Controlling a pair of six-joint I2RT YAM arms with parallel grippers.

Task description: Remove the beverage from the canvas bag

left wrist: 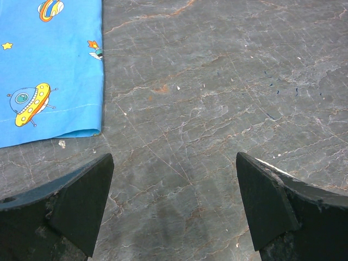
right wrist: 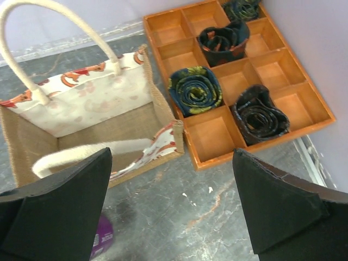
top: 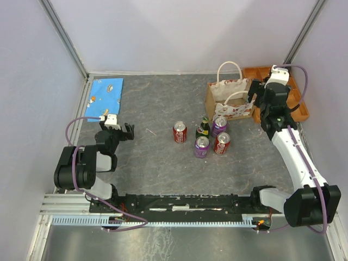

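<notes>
Canvas bag (top: 229, 100) upright in upper right of overhead frame, mouth open. Only fabric is visible inside from right wrist view. Orange tray (top: 300, 106) just beside it on right, wall close beyond. Five drinks (top: 209, 136) clustered just below bag. Right gripper (top: 252, 99) spread wide, empty, at bag's right edge. Left gripper (top: 128, 132) spread, empty, left of centre. Blue cloth (top: 106, 92) upper left. Open grey tabletop (top: 157, 109) between left gripper and drinks.
</notes>
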